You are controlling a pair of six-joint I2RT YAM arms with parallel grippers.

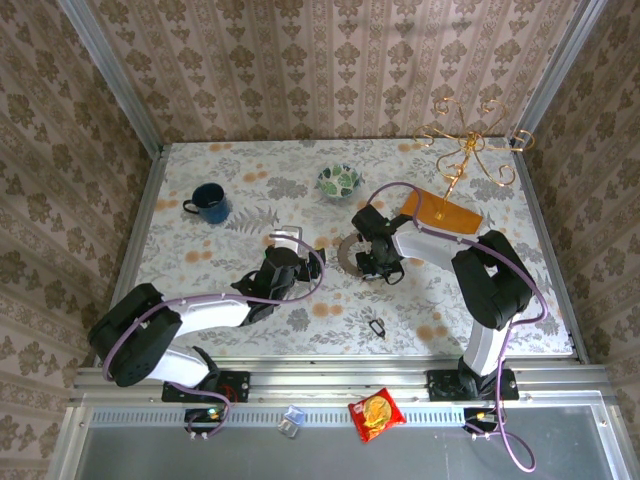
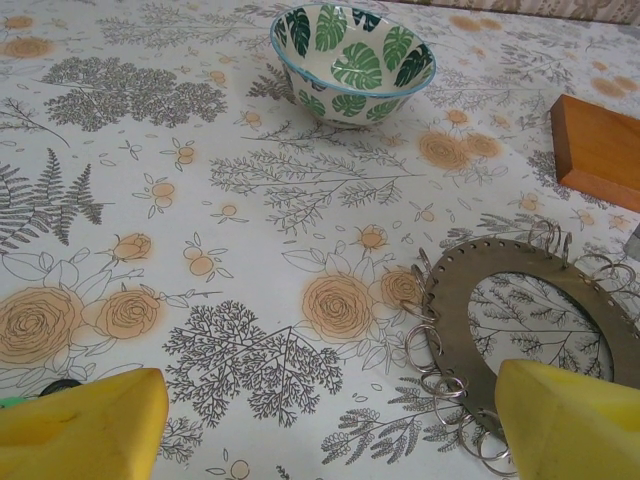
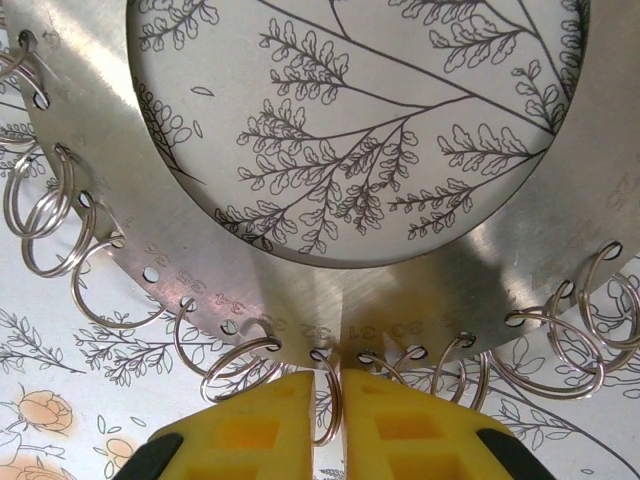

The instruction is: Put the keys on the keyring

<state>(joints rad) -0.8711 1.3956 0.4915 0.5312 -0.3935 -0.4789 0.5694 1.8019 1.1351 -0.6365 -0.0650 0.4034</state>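
Observation:
The keyring (image 1: 377, 327) is a flat metal ring-shaped disc at my right gripper. The keys are hidden; a green sliver (image 2: 8, 402) peeks out by my left finger, too little to identify. My right gripper (image 3: 333, 375) (image 1: 378, 262) is shut on a silver split ring (image 3: 330, 410) that hangs from the near rim of this disc (image 3: 300, 300) (image 1: 350, 255). My left gripper (image 2: 330, 430) (image 1: 287, 255) is open just left of the disc (image 2: 460, 300), with nothing between its yellow fingers.
Several more split rings hang round the disc's rim. A leaf-patterned bowl (image 1: 339, 181) (image 2: 352, 60) stands behind it, and a blue mug (image 1: 208, 203) at the back left. A gold wire stand (image 1: 470, 140) on an orange wooden base (image 1: 440, 210) (image 2: 600, 150) is at the back right.

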